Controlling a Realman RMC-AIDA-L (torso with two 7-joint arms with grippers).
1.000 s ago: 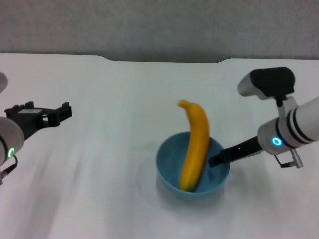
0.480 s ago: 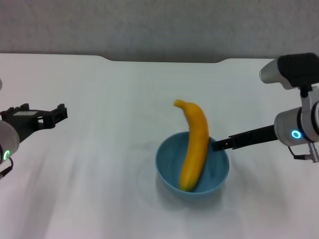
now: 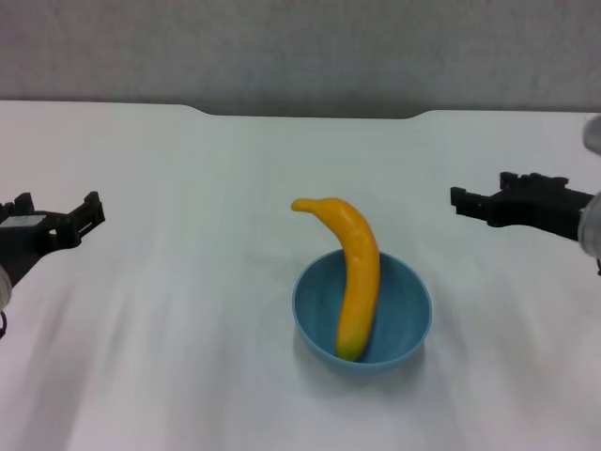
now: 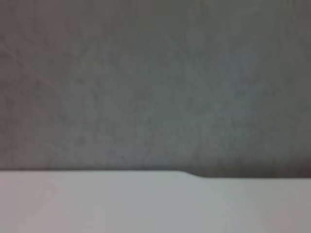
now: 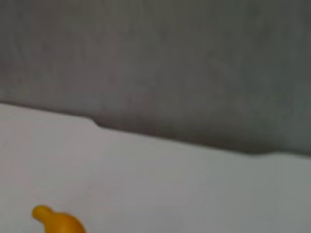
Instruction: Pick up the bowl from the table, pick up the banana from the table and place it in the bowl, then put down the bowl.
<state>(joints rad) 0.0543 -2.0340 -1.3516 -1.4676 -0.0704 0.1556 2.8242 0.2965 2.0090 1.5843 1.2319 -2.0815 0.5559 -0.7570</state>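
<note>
The light-blue bowl [image 3: 406,318] stands on the white table [image 3: 188,188], front of centre. The yellow banana [image 3: 357,277] leans in it, dark tip down in the bowl, stem end sticking up over the far-left rim. Its stem end also shows in the right wrist view [image 5: 54,221]. My right gripper [image 3: 510,195] is open and empty, hovering right of the bowl and well apart from it. My left gripper [image 3: 56,214] is open and empty at the far left, above the table.
The table's far edge has a shallow notch [image 3: 310,115] with a grey wall [image 3: 300,47] behind. The left wrist view shows only the tabletop [image 4: 97,204] and wall. Bare tabletop lies all around the bowl.
My right gripper has let go of the bowl's right rim and pulled back up and right. The banana has tipped farther left in the bowl. My left gripper has drifted left.
</note>
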